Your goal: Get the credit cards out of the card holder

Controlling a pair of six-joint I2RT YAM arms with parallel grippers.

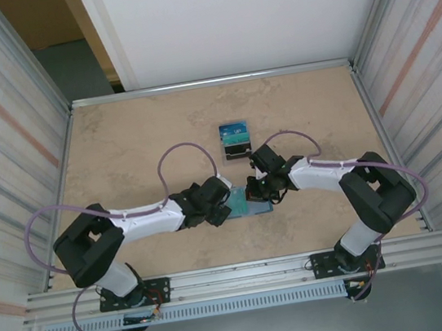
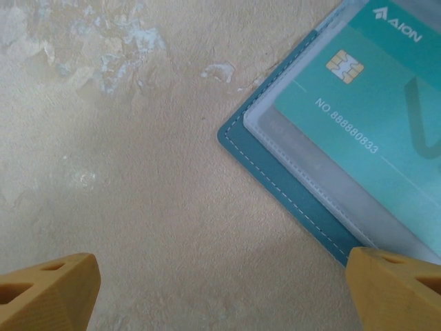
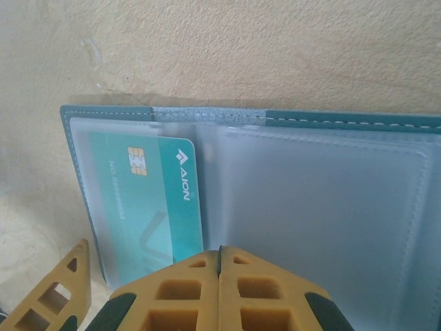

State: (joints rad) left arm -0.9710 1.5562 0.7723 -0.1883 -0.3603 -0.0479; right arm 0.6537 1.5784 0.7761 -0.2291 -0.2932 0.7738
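The card holder (image 1: 253, 204) lies open and flat on the table between my two grippers, teal with frosted clear pockets (image 3: 324, 207). A teal credit card (image 3: 148, 200) with a chip sits in its left pocket, and its logo end pokes out toward the fold. The same card (image 2: 365, 117) and the holder's corner (image 2: 275, 172) show in the left wrist view. My right gripper (image 3: 219, 258) is shut with nothing between its fingers, its tip over the holder's middle beside the card. My left gripper (image 2: 220, 293) is open and straddles bare table at the holder's left edge, its right finger (image 2: 396, 289) over the edge.
A small dark-based stand with a blue-teal top (image 1: 235, 139) sits just beyond the holder. The tan table (image 1: 120, 147) is ringed by a raised metal frame (image 1: 209, 81) and striped side walls. One yellow finger (image 3: 58, 296) of the left gripper shows next to the holder.
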